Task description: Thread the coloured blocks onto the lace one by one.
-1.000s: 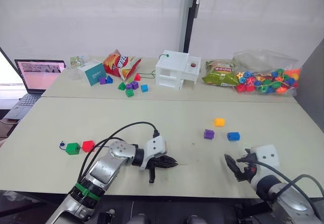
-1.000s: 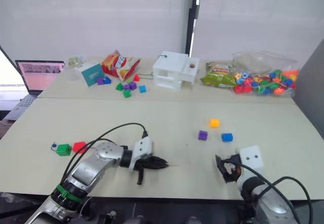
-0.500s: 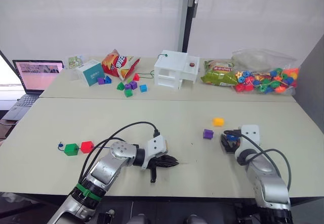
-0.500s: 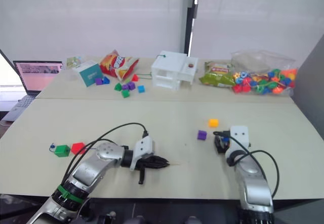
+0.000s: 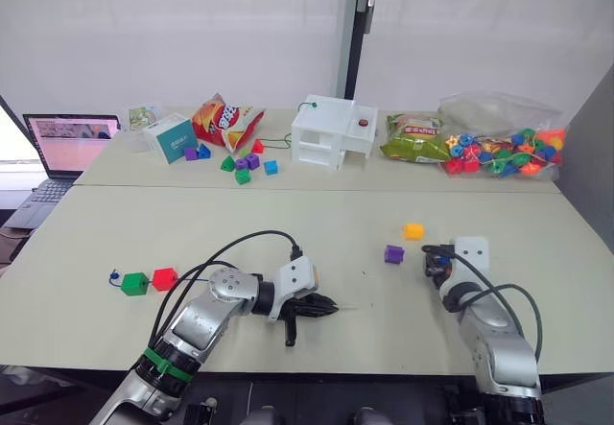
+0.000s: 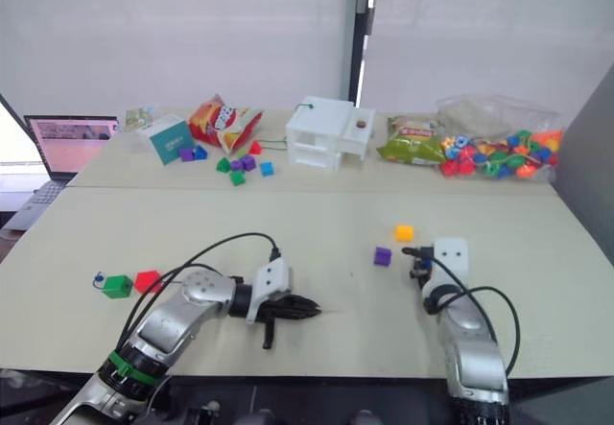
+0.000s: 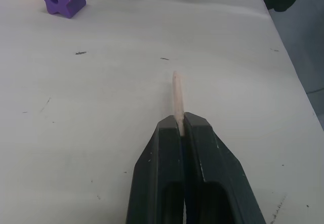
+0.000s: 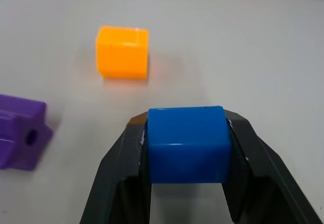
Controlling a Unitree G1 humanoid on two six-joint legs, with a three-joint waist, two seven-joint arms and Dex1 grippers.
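Observation:
My left gripper point(image 5: 324, 305) is shut on the lace's pale stiff tip point(image 7: 175, 93), which pokes out level just above the table. A green block point(image 5: 134, 283) and a red block point(image 5: 165, 278) sit side by side at the left, with a dark-blue end of the lace point(image 5: 115, 275) beside the green one. My right gripper point(image 8: 186, 119) is shut on the blue block point(image 8: 186, 144) at the table's right point(image 5: 436, 260). The purple block point(image 5: 393, 253) and the yellow block point(image 5: 413, 230) lie on the table just beyond it.
The back table has a laptop point(image 5: 69, 143) beside its left edge and holds a teal box point(image 5: 173, 137), a chips bag point(image 5: 226, 120), small triangular pieces point(image 5: 242, 164), a white box point(image 5: 334, 131), a green snack bag point(image 5: 413, 143) and a bag of multicolour beads point(image 5: 503, 149).
My right gripper went from open near the front edge forward to the blue block and shut on it. The left gripper kept its hold on the lace tip.

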